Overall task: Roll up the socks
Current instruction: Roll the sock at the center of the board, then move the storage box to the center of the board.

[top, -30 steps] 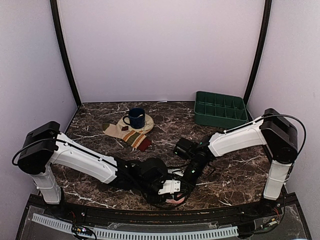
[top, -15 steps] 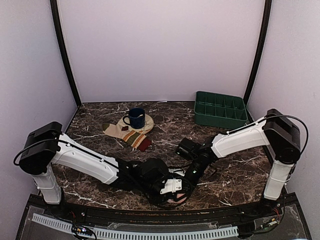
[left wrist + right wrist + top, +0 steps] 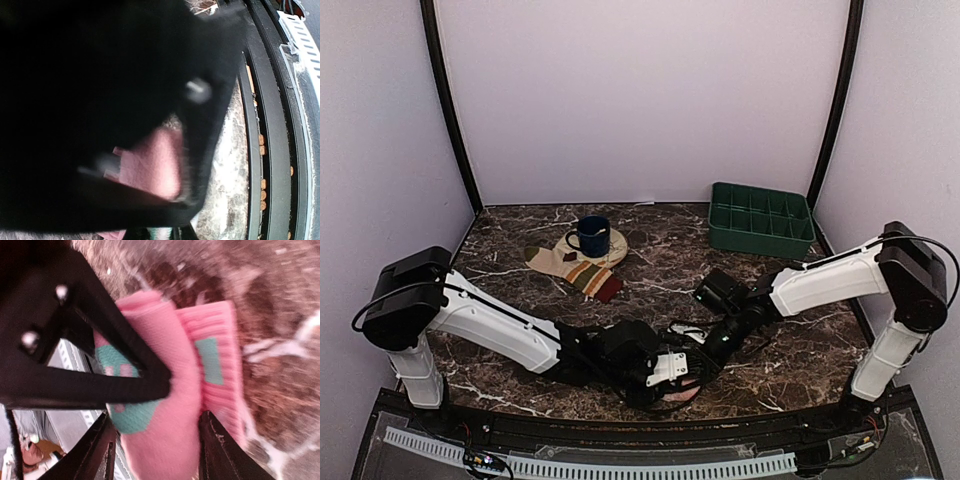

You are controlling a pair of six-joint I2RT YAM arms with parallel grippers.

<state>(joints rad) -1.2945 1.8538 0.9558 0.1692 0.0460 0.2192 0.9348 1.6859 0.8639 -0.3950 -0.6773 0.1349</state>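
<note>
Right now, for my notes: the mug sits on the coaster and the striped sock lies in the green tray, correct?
No: the top view shows the striped sock on the table by the coaster, not in the tray. The mug part holds.

From above, the pink sock (image 3: pixel 683 396) is almost wholly hidden under the left tool (image 3: pixel 672 372); only a sliver shows at the near edge. The left wrist view is out of focus: a black mass around blurred pink fabric. In the right wrist view the sock runs off the bottom edge, and the surface (image 3: pixel 280 340) is smeared.
</note>
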